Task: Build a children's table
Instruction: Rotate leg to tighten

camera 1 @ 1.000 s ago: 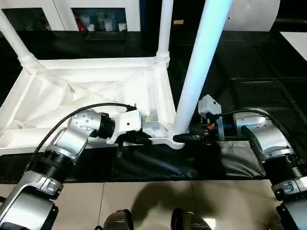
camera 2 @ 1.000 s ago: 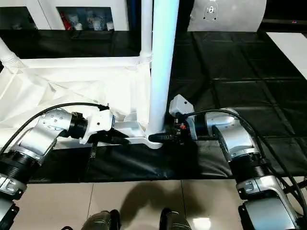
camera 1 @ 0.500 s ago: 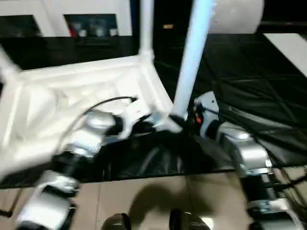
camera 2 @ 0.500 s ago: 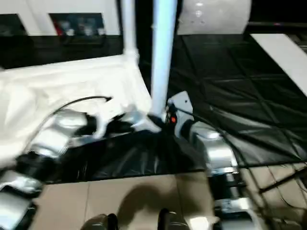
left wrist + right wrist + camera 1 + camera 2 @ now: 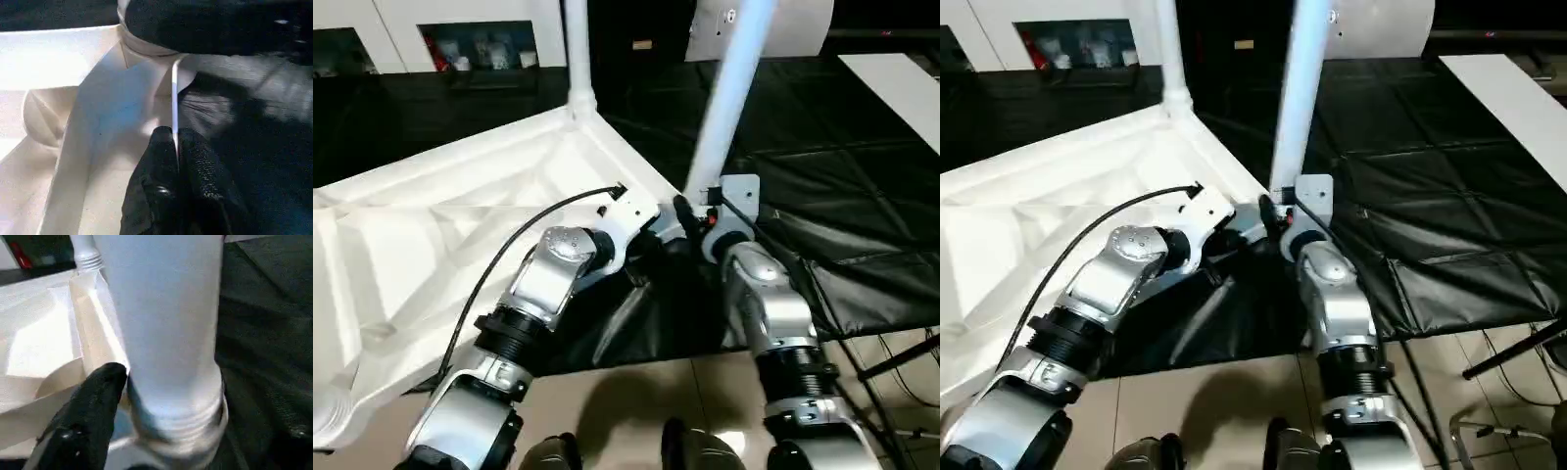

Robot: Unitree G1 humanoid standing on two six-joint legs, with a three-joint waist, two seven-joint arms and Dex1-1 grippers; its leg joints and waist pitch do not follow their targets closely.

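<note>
One upturned table top (image 5: 431, 225) on the black workbench (image 5: 862, 166), two legs (image 5: 729, 93) standing in right-side sockets. My left gripper (image 5: 175, 147) pinches its near rim; right gripper (image 5: 690, 217) at near leg, grip unclear.

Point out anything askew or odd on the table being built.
The near leg leans off vertical, unlike the far leg, which stands straight. The tabletop lies skewed across the workbench, its near-left corner past the edge.

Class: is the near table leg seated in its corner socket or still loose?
Seated: the leg stands upright, its ribbed base inside the socket.
</note>
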